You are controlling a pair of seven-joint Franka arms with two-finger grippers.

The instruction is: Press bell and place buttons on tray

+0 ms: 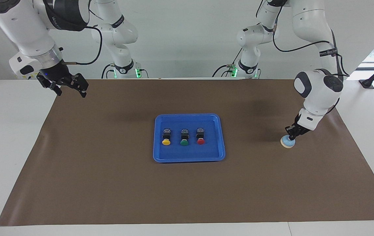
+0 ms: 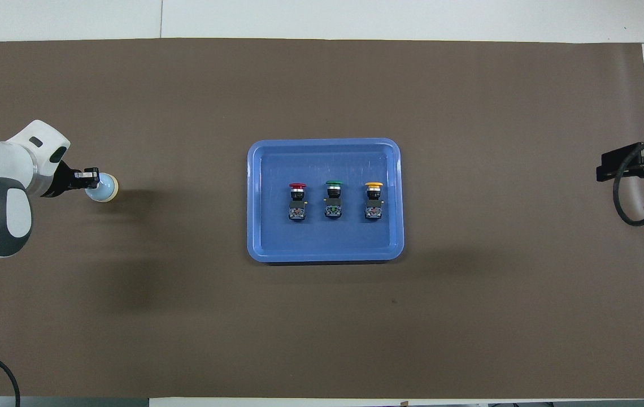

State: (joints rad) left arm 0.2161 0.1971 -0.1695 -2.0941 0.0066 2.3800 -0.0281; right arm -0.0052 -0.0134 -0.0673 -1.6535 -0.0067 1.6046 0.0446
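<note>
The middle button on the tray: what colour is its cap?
Green; the middle button on the tray shows best in the overhead view.

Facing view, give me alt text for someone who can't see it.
The left pincer, shut, presses down on the bell at the left arm's end of the table. Three buttons lie in a row on the tray. The right pincer waits, open.

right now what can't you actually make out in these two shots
- Bell: its knob is covered by the left gripper in both views, so whether it is pressed down does not show.
- Right gripper: cut off by the overhead view's edge; only the facing view shows it whole, over the mat's corner.
- Buttons: the print on the black bodies of the yellow, green and red ones on the tray is too small to read.
</note>
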